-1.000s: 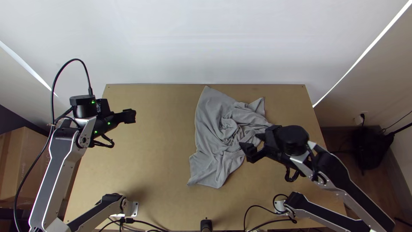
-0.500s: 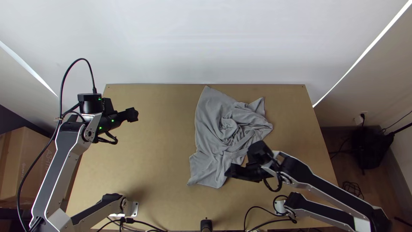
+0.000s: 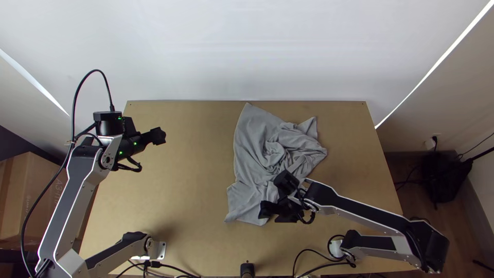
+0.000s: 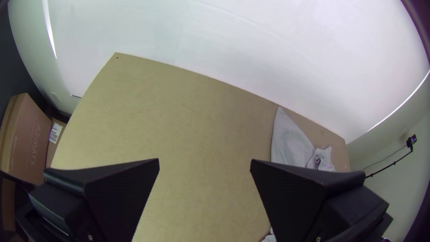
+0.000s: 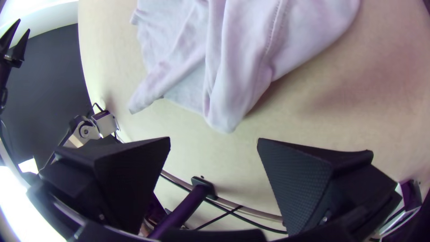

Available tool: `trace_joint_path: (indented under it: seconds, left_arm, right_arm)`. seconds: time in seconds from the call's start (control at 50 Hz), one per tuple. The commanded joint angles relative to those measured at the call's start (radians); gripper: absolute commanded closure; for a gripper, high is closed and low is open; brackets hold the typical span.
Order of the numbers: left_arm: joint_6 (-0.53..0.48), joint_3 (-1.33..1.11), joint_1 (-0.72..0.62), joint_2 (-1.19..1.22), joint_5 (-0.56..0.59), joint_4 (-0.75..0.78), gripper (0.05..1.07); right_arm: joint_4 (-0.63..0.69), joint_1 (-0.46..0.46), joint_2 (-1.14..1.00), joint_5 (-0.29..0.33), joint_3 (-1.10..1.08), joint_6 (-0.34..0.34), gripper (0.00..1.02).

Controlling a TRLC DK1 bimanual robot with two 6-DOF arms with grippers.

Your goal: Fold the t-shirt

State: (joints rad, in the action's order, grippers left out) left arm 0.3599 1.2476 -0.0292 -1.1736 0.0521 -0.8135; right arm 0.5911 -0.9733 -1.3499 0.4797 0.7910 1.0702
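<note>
Since your right black gripper [image 5: 214, 143] is spread wide by the bunched grey fabric t-shirt's [image 3: 254, 149] near end, right of centre, pinch shallow and smooth before folding. Left black gripper [image 4: 204, 160] is released, far left.

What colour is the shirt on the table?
The shirt is plain grey, seen best in the top view.

Robotics workspace, table-mounted arms [image 3: 65, 203], cables [image 3: 309, 249], cardboard box [image 3: 31, 201]

The right pincer [image 3: 268, 212] has moved to the t-shirt's [image 3: 257, 154] near end, the left pincer [image 3: 161, 136] slightly inward.
</note>
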Motion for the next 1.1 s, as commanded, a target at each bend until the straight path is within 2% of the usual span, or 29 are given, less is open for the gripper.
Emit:
trace_joint_path:
  seconds: [0.0, 0.12, 0.22, 0.26, 0.32, 0.5, 0.62, 0.8, 1.08]
  left_arm:
    - [0.013, -0.008, 0.011, -0.001, 0.008, 0.008, 0.10]
    - [0.007, -0.017, 0.012, -0.003, 0.008, 0.014, 0.10]
    - [-0.010, -0.020, 0.012, -0.004, 0.008, 0.030, 0.10]
    - [-0.019, -0.020, 0.012, -0.009, 0.008, 0.034, 0.10]
    - [-0.047, -0.020, 0.011, -0.018, 0.008, 0.043, 0.10]
    - [-0.099, -0.004, -0.025, -0.100, 0.009, 0.065, 0.10]
    - [-0.118, 0.056, -0.084, -0.201, 0.032, 0.062, 0.10]
    - [-0.133, 0.208, -0.189, -0.368, 0.066, 0.063, 0.10]
    - [-0.148, 0.504, -0.287, -0.679, 0.141, 0.065, 0.10]
  right_arm:
    - [-0.043, -0.007, -0.058, 0.005, 0.007, -0.003, 0.19]
    - [-0.056, -0.007, -0.107, 0.005, 0.016, -0.004, 0.37]
    - [-0.056, -0.005, -0.126, 0.028, 0.014, -0.004, 0.61]
    - [-0.056, -0.002, -0.118, 0.027, 0.014, -0.009, 0.73]
    - [-0.059, 0.005, -0.103, 0.017, 0.014, -0.018, 0.99]
    - [-0.042, 0.058, 0.037, 0.016, 0.014, -0.018, 1.00]
    - [0.026, 0.116, 0.117, 0.016, 0.022, -0.030, 1.00]
    - [0.078, 0.188, 0.210, 0.014, -0.015, -0.042, 1.00]
    - [0.078, 0.262, 0.278, 0.000, -0.047, -0.049, 1.00]
